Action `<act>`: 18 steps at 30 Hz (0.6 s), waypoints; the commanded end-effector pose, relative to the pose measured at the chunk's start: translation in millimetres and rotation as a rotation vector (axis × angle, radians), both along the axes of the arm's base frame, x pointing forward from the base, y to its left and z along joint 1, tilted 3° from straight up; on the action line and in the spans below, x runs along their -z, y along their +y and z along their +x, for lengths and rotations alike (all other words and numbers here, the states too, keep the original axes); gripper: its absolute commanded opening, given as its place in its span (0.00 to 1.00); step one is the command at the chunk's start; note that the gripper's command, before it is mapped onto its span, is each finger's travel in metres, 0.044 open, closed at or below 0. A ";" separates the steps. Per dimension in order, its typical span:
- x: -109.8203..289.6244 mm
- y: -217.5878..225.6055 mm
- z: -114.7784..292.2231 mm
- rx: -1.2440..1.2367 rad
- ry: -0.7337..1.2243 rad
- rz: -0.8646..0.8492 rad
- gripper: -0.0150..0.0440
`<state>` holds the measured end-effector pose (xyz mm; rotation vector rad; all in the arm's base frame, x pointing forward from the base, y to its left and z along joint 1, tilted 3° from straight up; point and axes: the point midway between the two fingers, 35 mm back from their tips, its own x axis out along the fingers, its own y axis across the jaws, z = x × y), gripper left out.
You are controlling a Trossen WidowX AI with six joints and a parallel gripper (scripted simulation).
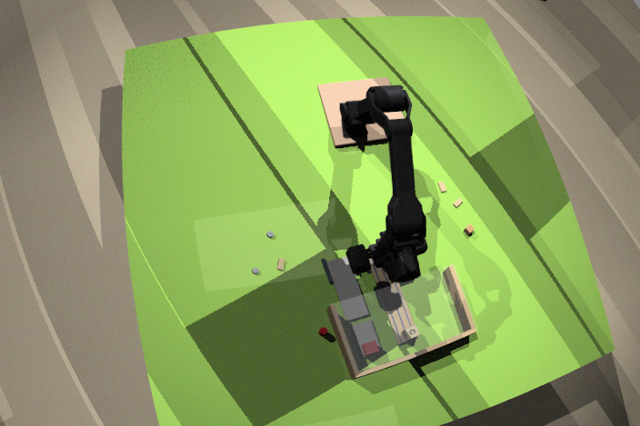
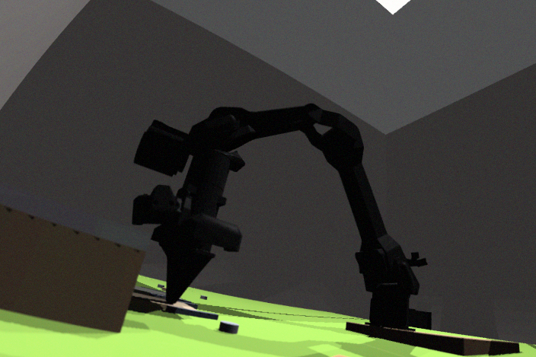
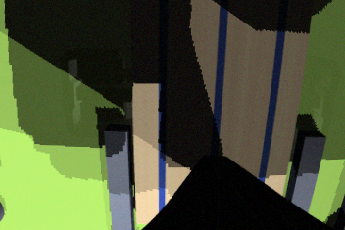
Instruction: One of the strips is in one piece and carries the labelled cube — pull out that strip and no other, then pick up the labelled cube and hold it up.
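And here is the pincer [image 1: 382, 287] [image 2: 171, 301] [image 3: 212, 167], clenched with nothing in its grip, its tip pointing down at the wooden strip [image 1: 400, 315] [image 3: 250, 94], on it or just above, contact too fine to call! The shut shape looks deliberate: a single blunt tip that could press on the strip and drag it by friction, towards the arm's base, with no need to pinch its sides; two grey bars, one on the left of the wrist view [image 3: 118, 182] and one on the right [image 3: 308, 177], flank it and would probably help keep the pull straight. Why this strip? It appears to run unbroken to the labelled cube [image 1: 412, 331], while the grey strip [image 1: 348, 287] shows a gap before the far grey piece [image 1: 365, 331] bearing the red block [image 1: 370, 347], so pulling that one would likely bring nothing along. The labelled cube rides the wooden strip's far end, under the clear cover [image 1: 436, 302] and inside the wooden wall [image 1: 343, 341] [image 2: 65, 266], ahead of the pincer, farther from the arm's base and well apart from the fingertips, which presumably explains pulling first and lifting after
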<state>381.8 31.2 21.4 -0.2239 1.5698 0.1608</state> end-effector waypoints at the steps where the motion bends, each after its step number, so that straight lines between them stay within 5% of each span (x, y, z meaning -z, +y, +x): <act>1: 0.9 0.3 0.2 -0.004 -0.001 0.003 0.25; 18: 2.7 0.2 0.7 -0.004 -0.001 0.003 0.25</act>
